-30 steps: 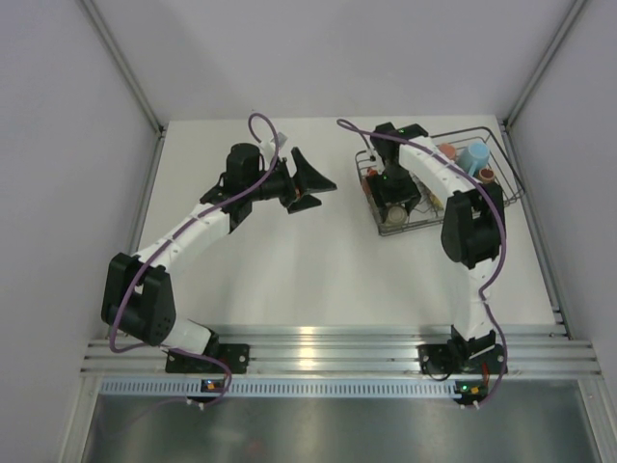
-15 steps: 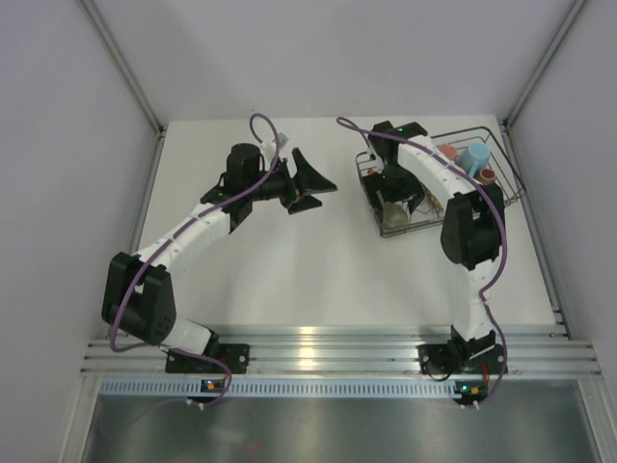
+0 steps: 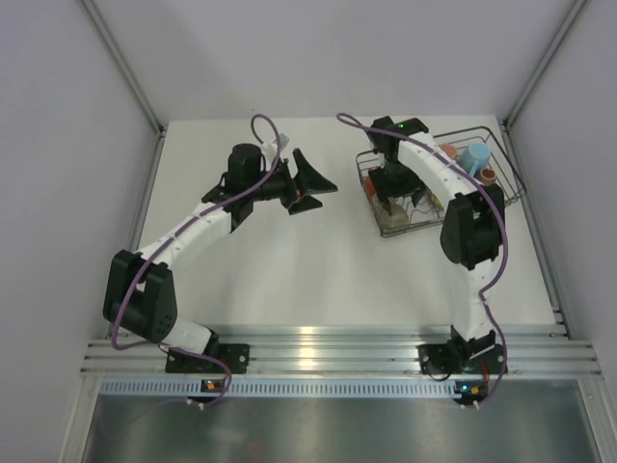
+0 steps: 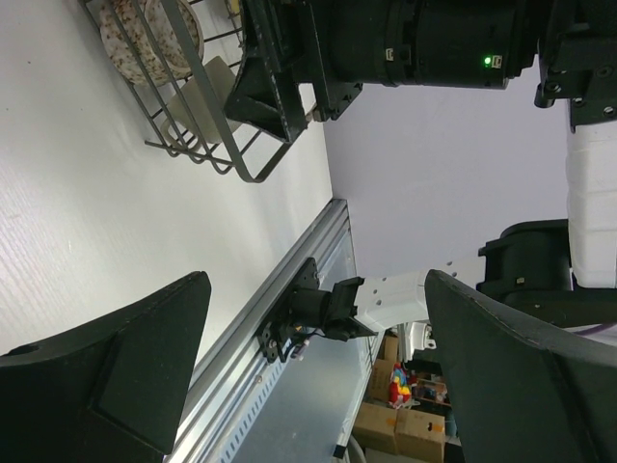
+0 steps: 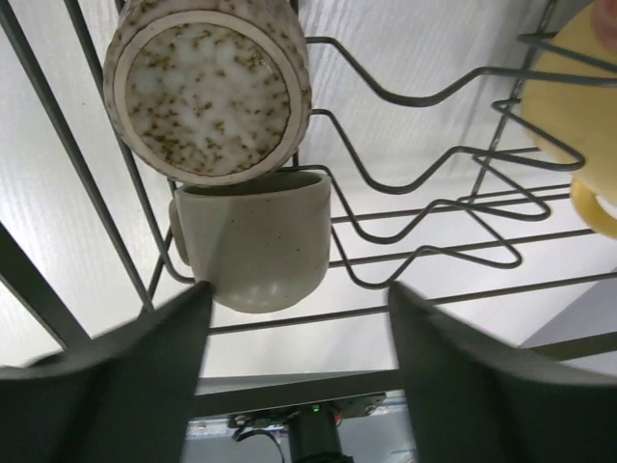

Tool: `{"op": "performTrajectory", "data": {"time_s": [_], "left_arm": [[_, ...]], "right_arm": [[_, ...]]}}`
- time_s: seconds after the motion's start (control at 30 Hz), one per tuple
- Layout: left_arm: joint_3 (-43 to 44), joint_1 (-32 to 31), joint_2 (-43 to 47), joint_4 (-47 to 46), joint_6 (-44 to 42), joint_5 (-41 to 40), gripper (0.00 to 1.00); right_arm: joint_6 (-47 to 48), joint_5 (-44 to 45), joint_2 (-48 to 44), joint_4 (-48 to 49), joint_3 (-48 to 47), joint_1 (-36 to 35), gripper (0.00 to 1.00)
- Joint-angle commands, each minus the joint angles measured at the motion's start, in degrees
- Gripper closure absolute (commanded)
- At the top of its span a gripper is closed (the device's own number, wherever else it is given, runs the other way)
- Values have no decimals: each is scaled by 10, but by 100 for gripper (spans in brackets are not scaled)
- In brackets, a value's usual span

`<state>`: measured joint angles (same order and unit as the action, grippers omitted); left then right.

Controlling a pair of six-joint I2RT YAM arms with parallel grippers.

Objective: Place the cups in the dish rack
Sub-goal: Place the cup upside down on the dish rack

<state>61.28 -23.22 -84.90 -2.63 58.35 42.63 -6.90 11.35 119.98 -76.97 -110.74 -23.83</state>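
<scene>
Status: my right gripper (image 5: 299, 289), released, faces the speckled cup (image 5: 207, 87) and grey cup (image 5: 255, 236) inside the dish rack (image 5: 70, 145); my left gripper (image 4: 316, 280) is spread wide, empty.

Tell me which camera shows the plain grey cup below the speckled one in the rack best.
Right wrist: the plain grey cup fills the middle, its whole side showing, in the dish rack. Left wrist shows only a pale part behind wires; the top view, a tiny patch beside the right arm.
</scene>
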Motion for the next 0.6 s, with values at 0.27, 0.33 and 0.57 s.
{"op": "performTrajectory", "data": {"time_s": [0.27, 0.33, 0.57], "left_arm": [[10, 3, -2, -33, -7, 3, 2], [12, 3, -3, -33, -7, 3, 2], [16, 3, -9, -33, -6, 3, 2]], "right_arm": [[6, 3, 6, 12, -106, 1, 58], [5, -9, 14, 12, -120, 1, 59], [7, -25, 33, 24, -103, 1, 93]]}}
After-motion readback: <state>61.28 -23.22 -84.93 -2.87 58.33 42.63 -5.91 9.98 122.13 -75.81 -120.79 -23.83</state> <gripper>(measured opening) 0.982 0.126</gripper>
